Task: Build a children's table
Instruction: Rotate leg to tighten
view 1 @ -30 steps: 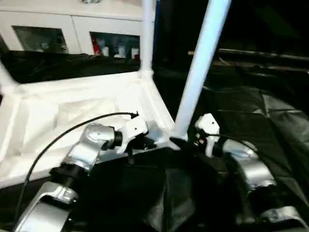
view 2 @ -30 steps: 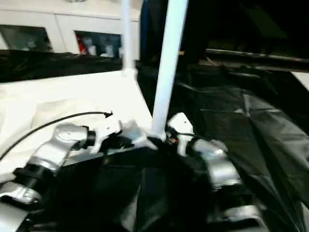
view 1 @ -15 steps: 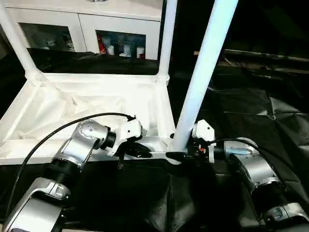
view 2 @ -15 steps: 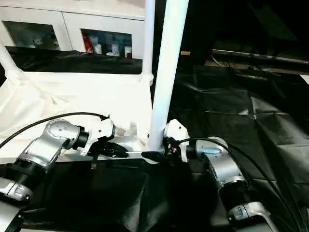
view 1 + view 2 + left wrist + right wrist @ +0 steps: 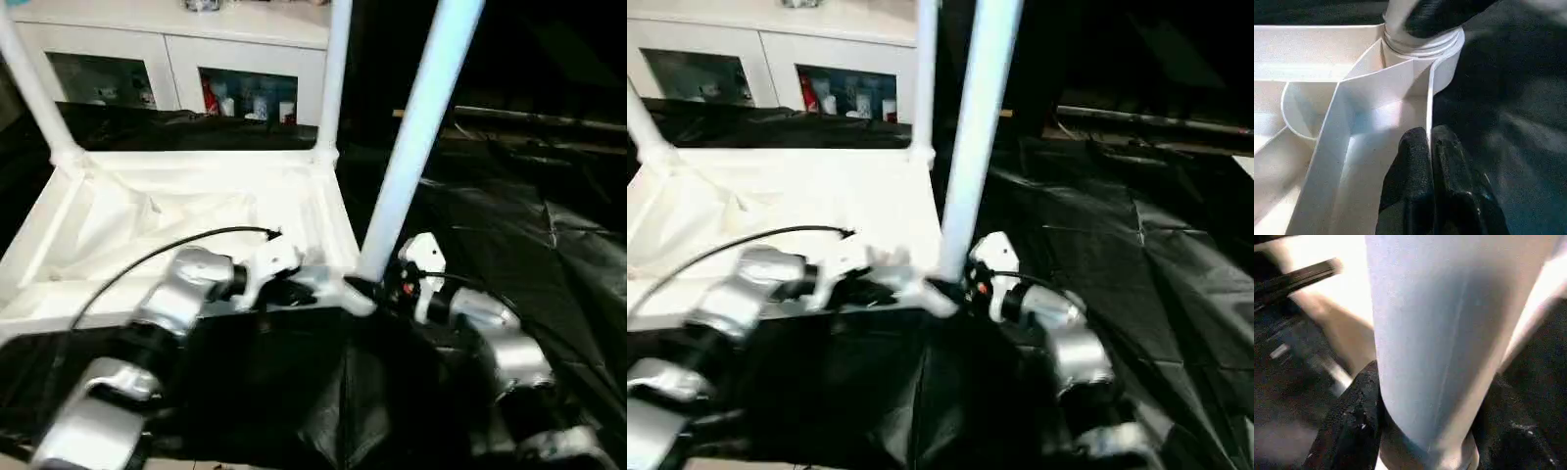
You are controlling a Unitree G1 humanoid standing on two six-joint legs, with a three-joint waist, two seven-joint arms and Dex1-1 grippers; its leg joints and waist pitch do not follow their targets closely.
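The children's table lies upside down on black cloth, its white ribbed top (image 5: 147, 211) facing up. Three white legs stand in corner sockets: far left (image 5: 29, 83), far right (image 5: 336, 78) and near right (image 5: 416, 127). My left gripper (image 5: 1429, 147) is shut on the top's thin near rim (image 5: 1430, 98), just short of the near right socket (image 5: 1420, 46). My right gripper (image 5: 367, 289) is at the base of the near right leg (image 5: 1425, 333). Its black fingers (image 5: 1359, 421) press against both sides of the tube.
Black cloth (image 5: 529, 215) covers the floor around the table and to the right. A white cabinet (image 5: 176, 59) with glass doors stands at the back. A black cable (image 5: 147, 259) arcs over my left forearm.
The head views have shifted and tilted with the camera. Both grippers stay at the near right corner. The right gripper's fingers have drawn in on the leg.
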